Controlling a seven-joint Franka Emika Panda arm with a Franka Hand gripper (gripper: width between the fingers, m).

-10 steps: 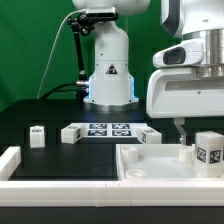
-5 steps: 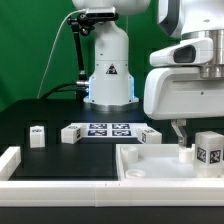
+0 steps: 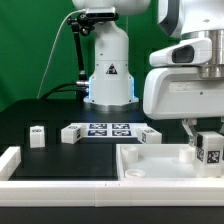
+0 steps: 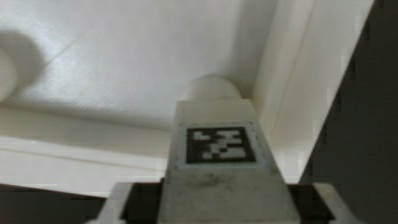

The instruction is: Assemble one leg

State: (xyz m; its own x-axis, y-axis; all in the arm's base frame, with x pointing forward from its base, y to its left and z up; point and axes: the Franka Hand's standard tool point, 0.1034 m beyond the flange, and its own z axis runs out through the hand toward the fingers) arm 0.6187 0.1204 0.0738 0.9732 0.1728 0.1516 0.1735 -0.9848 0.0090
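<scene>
I see gripper (image 3: pixel 208 140) low over tray (image 3: pixel 150 165), fingers (image 4: pixel 306 198) pinching leg (image 4: pixel 221 140) between them, tag facing wrist camera. Leg tip close to tray rim.

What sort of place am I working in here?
Likely a robotics lab bench: a black table against a green backdrop, a marker board fixed on it, and tagged parts such as the leg in the gripper.
</scene>
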